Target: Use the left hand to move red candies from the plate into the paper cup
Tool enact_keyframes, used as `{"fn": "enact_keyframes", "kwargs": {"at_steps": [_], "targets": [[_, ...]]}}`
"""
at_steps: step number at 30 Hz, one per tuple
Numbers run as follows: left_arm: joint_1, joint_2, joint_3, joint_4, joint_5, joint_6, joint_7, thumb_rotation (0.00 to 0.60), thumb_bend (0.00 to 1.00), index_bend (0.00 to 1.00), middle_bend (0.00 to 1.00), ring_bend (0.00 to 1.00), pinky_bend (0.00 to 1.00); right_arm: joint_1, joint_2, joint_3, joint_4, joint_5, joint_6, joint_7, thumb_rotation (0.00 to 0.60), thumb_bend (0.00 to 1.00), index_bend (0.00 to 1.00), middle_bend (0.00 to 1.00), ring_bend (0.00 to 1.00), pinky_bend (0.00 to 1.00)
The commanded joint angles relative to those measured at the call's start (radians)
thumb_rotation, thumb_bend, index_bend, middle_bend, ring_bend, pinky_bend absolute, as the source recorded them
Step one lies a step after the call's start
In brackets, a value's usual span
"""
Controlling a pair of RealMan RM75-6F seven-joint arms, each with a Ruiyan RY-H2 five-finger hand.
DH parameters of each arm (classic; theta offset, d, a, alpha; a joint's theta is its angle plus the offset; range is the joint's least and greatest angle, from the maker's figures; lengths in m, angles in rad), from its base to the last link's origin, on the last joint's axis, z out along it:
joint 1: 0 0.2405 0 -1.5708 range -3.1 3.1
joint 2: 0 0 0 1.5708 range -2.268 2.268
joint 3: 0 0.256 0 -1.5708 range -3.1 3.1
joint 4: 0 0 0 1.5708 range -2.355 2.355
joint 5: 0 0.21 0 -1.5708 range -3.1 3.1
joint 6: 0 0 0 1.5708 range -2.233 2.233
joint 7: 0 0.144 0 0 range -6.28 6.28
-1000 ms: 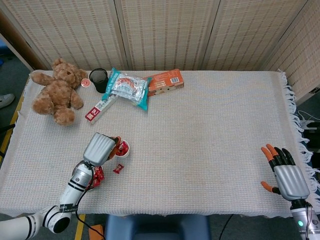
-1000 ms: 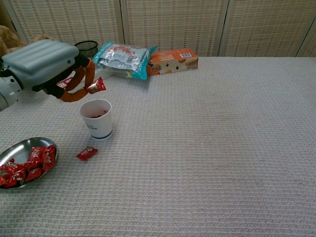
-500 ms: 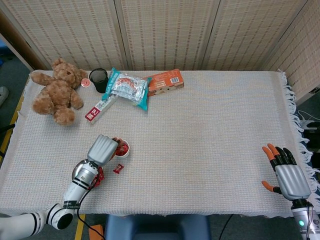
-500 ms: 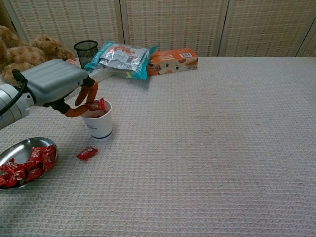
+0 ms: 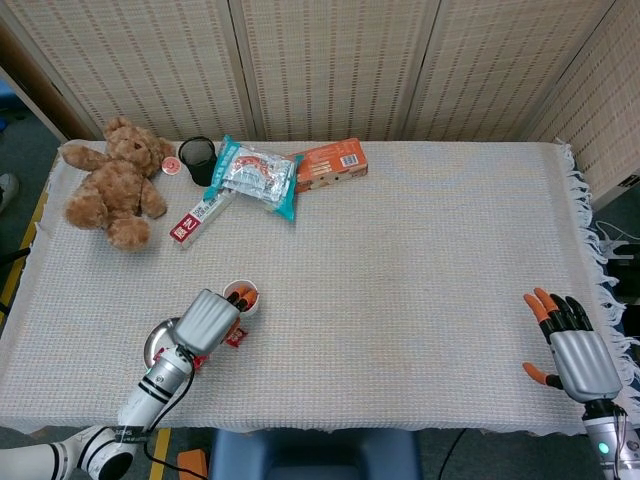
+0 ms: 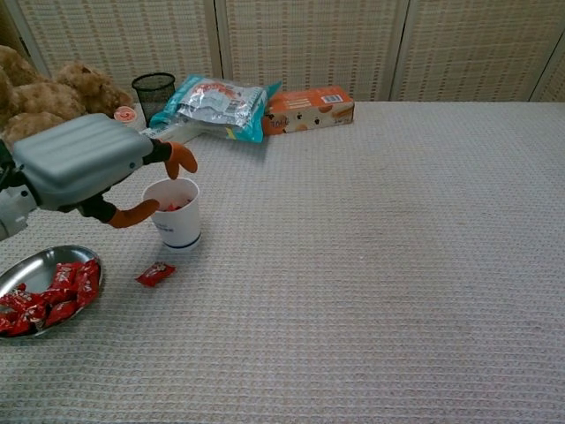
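Note:
A white paper cup (image 6: 173, 215) stands at the left with red candy (image 6: 173, 206) showing inside it. My left hand (image 6: 81, 166) hovers just left of the cup, fingers spread with nothing in them; one orange fingertip (image 6: 183, 157) reaches over the rim. The steel plate (image 6: 33, 268) at the near left holds several red candies (image 6: 48, 296). One loose red candy (image 6: 155, 274) lies on the cloth between plate and cup. In the head view the left hand (image 5: 208, 320) covers part of the plate (image 5: 155, 341) beside the cup (image 5: 243, 293). My right hand (image 5: 577, 357) hovers open at the far right front edge.
A teddy bear (image 5: 115, 180), a black mesh cup (image 5: 198, 158), a foil snack bag (image 5: 255, 172), an orange box (image 5: 331, 162) and a red-and-white box (image 5: 200, 215) line the back left. The cloth's fringe (image 5: 583, 190) marks the right edge.
The left hand came down over the cup with a red candy pinched, let it go into the cup, then drew back toward the plate with its fingers spread. The right hand stayed still.

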Motion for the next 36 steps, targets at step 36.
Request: {"fn": "enact_keyframes", "kwargs": {"at_steps": [36], "targets": [[0.108, -0.203, 0.09, 0.393, 0.129, 0.003, -0.082, 0.6, 0.44, 0.36, 0.39, 0.85, 1.0, 0.001, 0.0, -0.001, -0.002, 0.001, -0.004, -0.006, 0.6, 0.08, 0.0, 0.0, 0.0, 0.0]]}}
